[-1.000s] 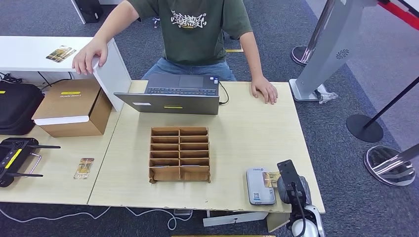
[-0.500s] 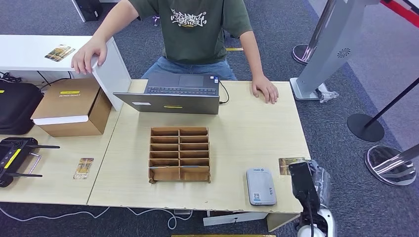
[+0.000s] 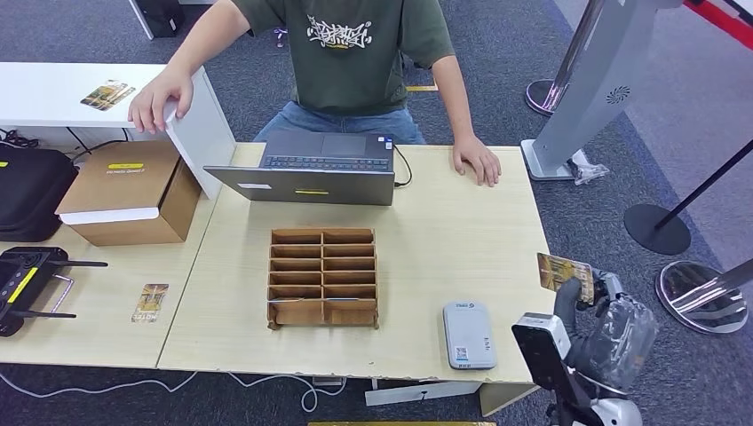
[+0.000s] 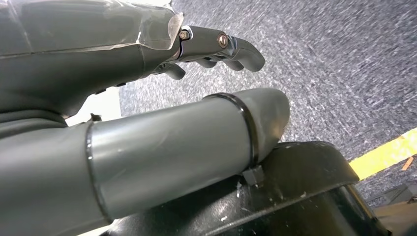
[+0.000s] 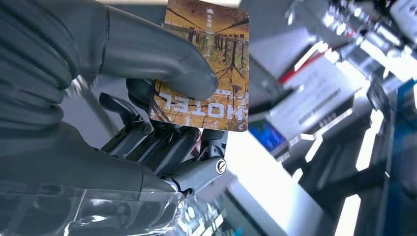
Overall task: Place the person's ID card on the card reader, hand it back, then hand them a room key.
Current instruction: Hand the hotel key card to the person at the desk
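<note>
We see the ID card [image 3: 565, 274], a thin rectangular card printed with an amber forest scene and the word HOTEL, pinched in our right hand [image 3: 604, 333], off the right edge of the surface at about four o'clock in the head view. In the right wrist view the card [image 5: 205, 69] is pressed between the thick grey thumb and the darker fingers [image 5: 162, 142] behind it, its printed face toward the camera. The card is in the air, apart from the grey, rounded rectangular card reader [image 3: 468, 333], which lies flat on the pale wooden surface [image 3: 444, 240] near its front edge at about five o'clock, just left of the hand.

Our left hand [image 4: 147, 88] appears in the left wrist view over grey carpet, fingers [image 4: 231, 46] loosely curved and apart from the thumb, with nothing in it.

At the middle of the surface stands a brown wooden organiser with two columns of slots [image 3: 323, 277]. Beyond it, at twelve o'clock, sits an open grey laptop [image 3: 311, 169], and behind that a person in a dark green printed T-shirt [image 3: 355, 53], one hand [image 3: 477, 162] resting on the surface and the other [image 3: 160, 98] on a white shelf [image 3: 53, 93] at ten o'clock. A brown cardboard box [image 3: 129, 191] sits at nine o'clock, and a second amber card [image 3: 152, 302] lies flat at about eight o'clock.
</note>
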You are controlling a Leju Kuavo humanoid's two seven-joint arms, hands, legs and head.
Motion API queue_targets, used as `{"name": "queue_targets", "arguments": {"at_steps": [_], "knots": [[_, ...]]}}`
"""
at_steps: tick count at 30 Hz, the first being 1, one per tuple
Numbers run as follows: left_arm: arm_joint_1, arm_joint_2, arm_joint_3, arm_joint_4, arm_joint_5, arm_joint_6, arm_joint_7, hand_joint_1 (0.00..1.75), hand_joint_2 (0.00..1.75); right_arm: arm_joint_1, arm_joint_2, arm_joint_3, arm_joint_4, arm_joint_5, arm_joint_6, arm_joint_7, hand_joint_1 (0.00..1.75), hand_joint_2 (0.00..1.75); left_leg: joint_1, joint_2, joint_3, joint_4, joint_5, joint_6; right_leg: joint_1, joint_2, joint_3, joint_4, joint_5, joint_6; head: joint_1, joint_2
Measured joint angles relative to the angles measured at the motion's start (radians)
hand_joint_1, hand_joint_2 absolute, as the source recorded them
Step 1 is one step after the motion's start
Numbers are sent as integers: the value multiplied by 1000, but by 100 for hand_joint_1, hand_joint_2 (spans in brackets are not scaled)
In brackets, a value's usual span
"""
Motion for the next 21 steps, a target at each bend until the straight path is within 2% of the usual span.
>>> {"name": "queue_targets", "arguments": {"at_steps": [8, 10, 14, 17, 21], "knots": [[-1, 0, 0, -3, -41, -6, -9, 0, 0, 12, 0, 17, -29, 431, -142, 121, 173, 175, 0, 0, 0, 0, 0, 0, 0, 0, 0, 0, 0, 0, 0, 0], [-2, 0, 0, -3, -46, -6, -12, 0, 0, 9, 0, 19, -27, 481, -157, 143, 173, 175, 0, 0, 0, 0, 0, 0, 0, 0, 0, 0, 0, 0, 0, 0], [-2, 1, 0, -3, -48, -6, -15, 0, 0, 1, 0, 23, -22, 492, -160, 153, 173, 175, 0, 0, 0, 0, 0, 0, 0, 0, 0, 0, 0, 0, 0, 0], [-2, 1, 0, -3, -48, 0, -24, 0, 0, -10, 4, 2, -17, 494, -163, 60, 173, 175, 0, 0, 0, 0, 0, 0, 0, 0, 0, 0, 0, 0, 0, 0], [-5, 5, 0, 3, -58, 10, -39, 0, 0, -45, 55, -98, -23, 494, -165, -214, 172, 175, 0, 0, 0, 0, 0, 0, 0, 0, 0, 0, 0, 0, 0, 0]]}}
